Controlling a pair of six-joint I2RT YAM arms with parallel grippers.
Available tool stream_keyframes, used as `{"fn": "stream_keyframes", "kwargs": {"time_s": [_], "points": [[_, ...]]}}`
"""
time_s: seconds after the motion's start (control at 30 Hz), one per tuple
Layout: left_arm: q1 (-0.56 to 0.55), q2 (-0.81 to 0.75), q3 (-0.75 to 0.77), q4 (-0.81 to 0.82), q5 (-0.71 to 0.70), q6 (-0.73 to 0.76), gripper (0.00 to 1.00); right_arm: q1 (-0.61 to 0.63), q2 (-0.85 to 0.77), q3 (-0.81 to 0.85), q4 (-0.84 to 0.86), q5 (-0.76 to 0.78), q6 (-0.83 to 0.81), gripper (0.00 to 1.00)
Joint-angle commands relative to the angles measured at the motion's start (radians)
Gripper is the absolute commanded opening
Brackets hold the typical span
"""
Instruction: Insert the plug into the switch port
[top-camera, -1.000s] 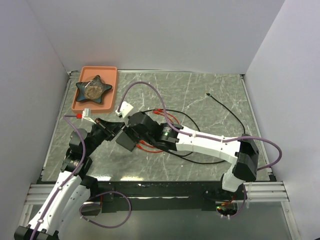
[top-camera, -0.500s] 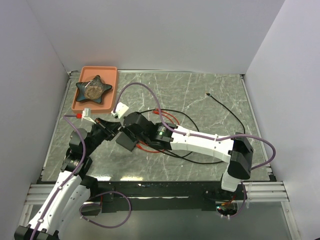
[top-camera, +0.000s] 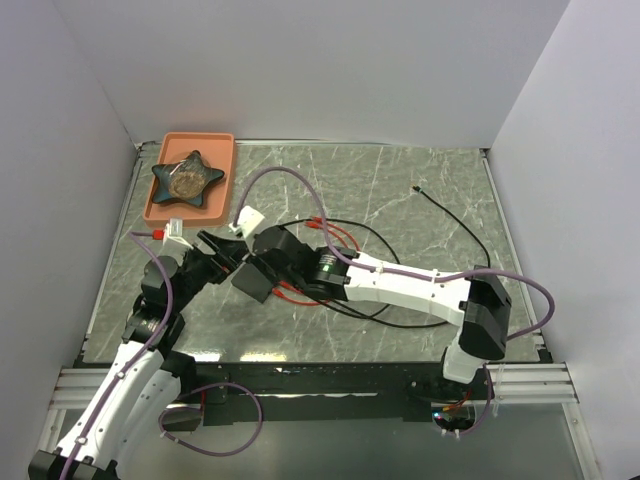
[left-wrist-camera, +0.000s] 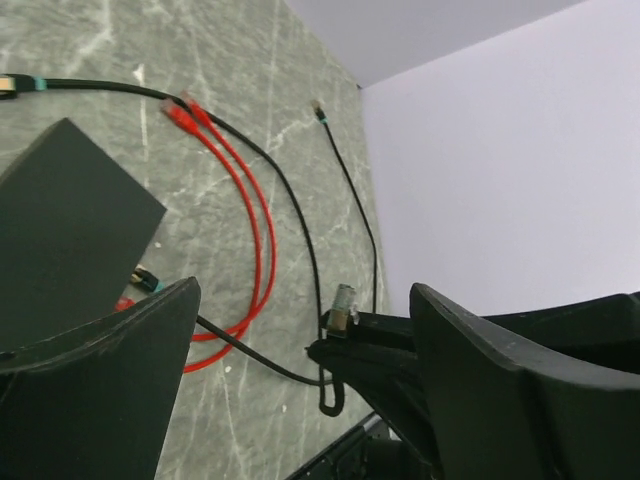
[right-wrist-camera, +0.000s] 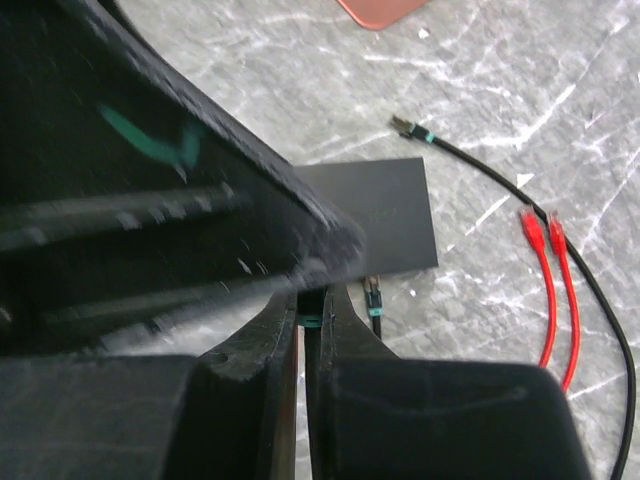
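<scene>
Orange tray (top-camera: 218, 150) with star-shaped dish (top-camera: 186, 178), well left of and beyond both claws. Left claw (top-camera: 222, 252): jaws spread wide, nothing held. Matte-black switch (top-camera: 252, 284): lying on marble table (top-camera: 400, 200), just beside left claw. Right claw (right-wrist-camera: 311, 305): pinched tight on plug (left-wrist-camera: 343, 301), near switch, not touching. Red cables (left-wrist-camera: 182, 115): looped just right of right claw. Black cable (top-camera: 417, 189): trailing well right.

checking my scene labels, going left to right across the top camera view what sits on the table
orange tray → switch → red cable plugs → loose black cable tip
</scene>
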Motion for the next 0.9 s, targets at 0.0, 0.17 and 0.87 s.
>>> {"fn": "stream_keyframes", "kwargs": {"time_s": [0.0,0.17,0.87], "points": [[-0.003,0.002,0.033,-0.027,-0.060,0.024,0.91,-0.042,-0.096,-0.079,0.038,0.009,0.006,0.00],[-0.002,0.035,0.033,-0.036,-0.101,0.064,0.92,-0.163,-0.197,-0.255,0.049,-0.042,0.039,0.00],[-0.002,0.245,-0.016,0.051,-0.247,0.237,0.93,-0.371,-0.220,-0.437,0.015,-0.214,0.054,0.00]]}}
